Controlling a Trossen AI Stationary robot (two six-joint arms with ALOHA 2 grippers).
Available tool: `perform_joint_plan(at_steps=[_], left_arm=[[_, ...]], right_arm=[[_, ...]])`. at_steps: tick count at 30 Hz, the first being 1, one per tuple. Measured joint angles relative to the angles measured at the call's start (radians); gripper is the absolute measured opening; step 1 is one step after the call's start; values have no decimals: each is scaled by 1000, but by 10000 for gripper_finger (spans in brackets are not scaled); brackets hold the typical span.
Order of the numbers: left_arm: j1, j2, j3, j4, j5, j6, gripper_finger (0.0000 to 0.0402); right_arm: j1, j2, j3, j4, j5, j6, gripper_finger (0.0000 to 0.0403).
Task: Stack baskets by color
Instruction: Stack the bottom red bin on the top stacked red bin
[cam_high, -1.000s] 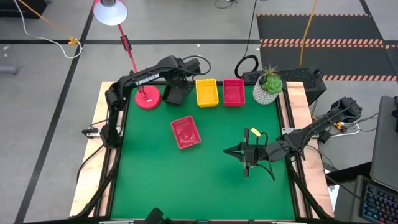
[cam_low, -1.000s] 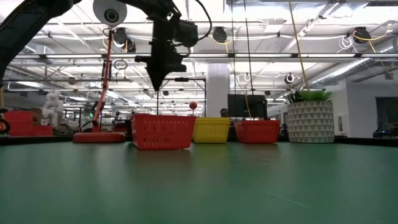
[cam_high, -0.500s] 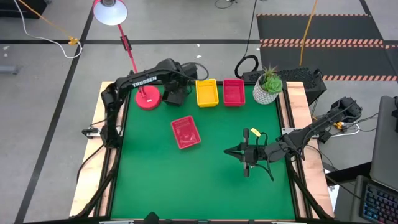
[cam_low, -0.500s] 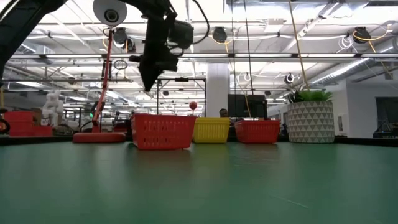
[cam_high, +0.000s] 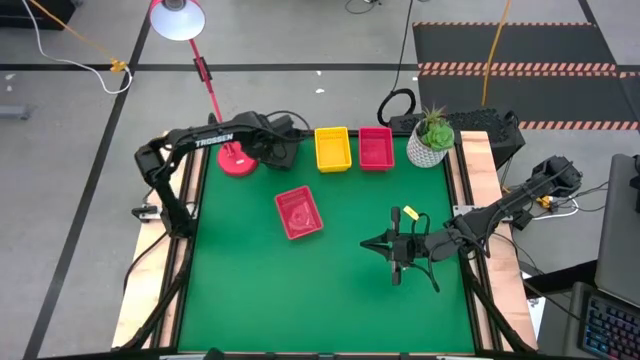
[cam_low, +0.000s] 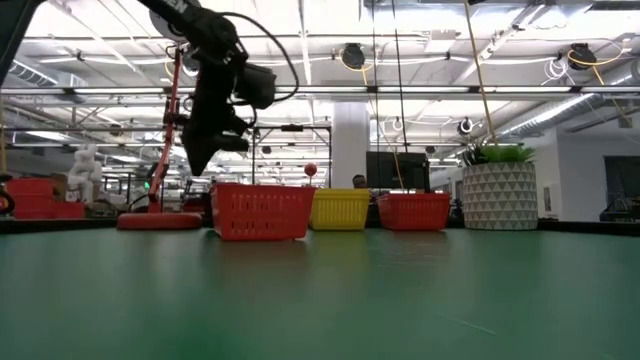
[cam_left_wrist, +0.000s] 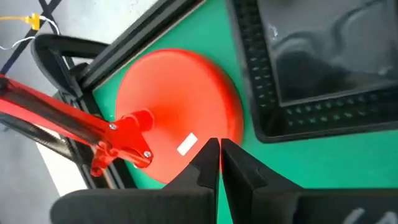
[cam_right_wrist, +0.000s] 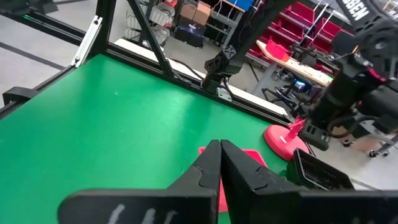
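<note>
Robotics lab or industrial workshop: open ceiling with strip lights (cam_low: 420, 45) and hanging cables, striped floor marking (cam_high: 515, 68), red storage bins (cam_right_wrist: 314, 38) on racks, apparently shelving, beyond the green worktop (cam_high: 330, 280).

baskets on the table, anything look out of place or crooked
One does. The lone red basket sits out in the middle of the green table, turned at an angle, apart from the back row where the black basket, yellow basket and another red basket stand squarely side by side. Nothing looks spilled or damaged.
</note>
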Motion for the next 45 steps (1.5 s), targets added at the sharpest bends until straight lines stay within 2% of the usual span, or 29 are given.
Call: perform_joint_plan(at_steps=[7, 12, 15, 20, 26, 30, 34, 40, 42, 45], left_arm=[[-23, -51, -143, 154, -1, -17, 4], [-54, -54, -194, 215, -8, -28, 12], [-107, -69, -202, 223, -50, -32, 6], [-189, -196, -201, 235, -68, 12, 4], [-281, -411, -200, 234, 40, 129, 5], [-357, -551, -200, 238, 87, 231, 3], [-422, -674, -200, 238, 118, 335, 10], [-497, -827, -200, 230, 141, 481, 3], [-514, -867, -200, 222, 152, 486, 4], [-544, -908, -200, 232, 156, 381, 17]], right_arm=[[0, 0, 0, 2, 0, 0, 4], [0, 0, 0, 2, 0, -1, 4], [0, 0, 0, 3, 1, 21, 4], [-17, 0, 0, 11, 2, 49, 4], [-40, 0, 0, 14, 2, 89, 4], [-67, 0, 0, 15, 3, 187, 4], [-95, 0, 0, 15, 3, 297, 4], [-108, 0, 0, 15, 4, 315, 4], [-108, 0, 0, 19, 4, 311, 4], [-108, -8, 4, 22, 4, 337, 4]])
